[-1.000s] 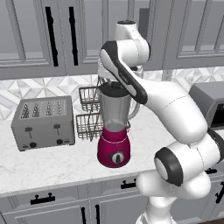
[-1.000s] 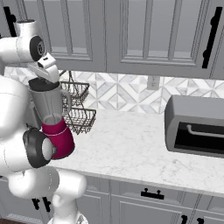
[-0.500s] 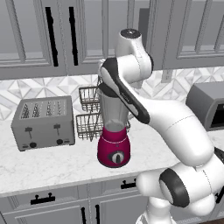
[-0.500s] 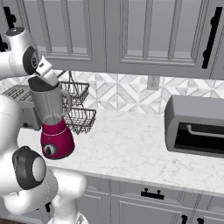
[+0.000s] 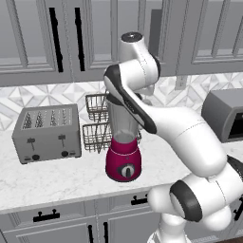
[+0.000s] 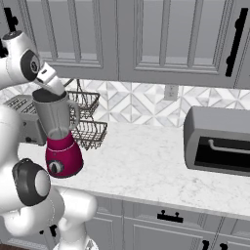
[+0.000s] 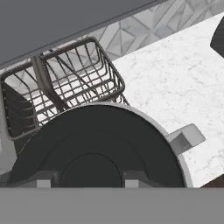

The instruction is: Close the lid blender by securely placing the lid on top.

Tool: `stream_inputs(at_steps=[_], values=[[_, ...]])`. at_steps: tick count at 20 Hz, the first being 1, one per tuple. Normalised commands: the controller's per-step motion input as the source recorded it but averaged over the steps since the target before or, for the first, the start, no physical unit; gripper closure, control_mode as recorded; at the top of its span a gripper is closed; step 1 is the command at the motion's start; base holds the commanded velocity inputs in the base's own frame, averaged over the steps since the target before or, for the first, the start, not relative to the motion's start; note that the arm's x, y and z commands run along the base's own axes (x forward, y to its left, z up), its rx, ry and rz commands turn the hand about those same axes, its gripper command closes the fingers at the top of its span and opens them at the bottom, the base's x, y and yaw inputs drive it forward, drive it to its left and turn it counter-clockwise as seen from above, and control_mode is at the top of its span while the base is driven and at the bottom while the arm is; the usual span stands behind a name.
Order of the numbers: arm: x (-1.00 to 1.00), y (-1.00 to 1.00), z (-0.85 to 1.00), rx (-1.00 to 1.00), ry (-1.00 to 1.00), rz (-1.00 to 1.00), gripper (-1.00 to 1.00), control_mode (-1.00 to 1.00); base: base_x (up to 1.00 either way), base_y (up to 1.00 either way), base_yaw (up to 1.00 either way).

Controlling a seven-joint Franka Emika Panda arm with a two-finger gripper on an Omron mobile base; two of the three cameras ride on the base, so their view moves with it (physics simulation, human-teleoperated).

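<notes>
The blender stands on the marble counter, with a magenta base (image 5: 124,163) and a clear grey jar (image 6: 53,113). In the hand view the black round lid (image 7: 100,144) lies right under the hand. The jar's pale rim (image 7: 175,144) shows around its right side and the jar handle (image 7: 187,137) sticks out beyond it. My gripper (image 7: 87,181) is shut on the lid. In the right base view the gripper (image 6: 49,91) comes down at a slant onto the jar's mouth. In the left base view my own arm hides the jar top.
A grey four-slot toaster (image 5: 45,133) stands left of the blender. A two-tier wire basket (image 5: 97,121) sits just behind it against the tiled wall. A dark oven box (image 6: 219,139) stands on the counter's right. Upper cabinets hang close above the arm.
The arm's elbow and upper links have dropped slightly. The hand with the lid has stayed at the jar's mouth, sitting slightly lower. The blender has not moved.
</notes>
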Motion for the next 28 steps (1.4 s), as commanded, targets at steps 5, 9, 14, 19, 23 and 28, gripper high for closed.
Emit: stream_inputs(at_steps=[5, 9, 14, 19, 23, 28], values=[[-0.03, 0.00, -0.70, -0.12, 0.05, 0.06, 1.00, -1.00, 0.00, 0.00, 0.00], [-0.19, 0.00, -0.72, -0.02, -0.02, 0.04, -1.00, -1.00, 0.00, 0.00, 0.00], [-0.01, 0.00, -0.36, 0.00, -0.06, 0.07, -1.00, -1.00, 0.00, 0.00, 0.00], [0.00, 0.00, -0.05, 0.00, -0.09, 0.09, -1.00, -1.00, 0.00, 0.00, 0.00], [-0.01, 0.00, 0.00, 0.01, -0.08, 0.09, -1.00, -1.00, 0.00, 0.00, 0.00], [-0.35, -0.40, 0.00, 0.08, -0.11, 0.06, -1.00, -1.00, 0.00, 0.00, 0.00]])
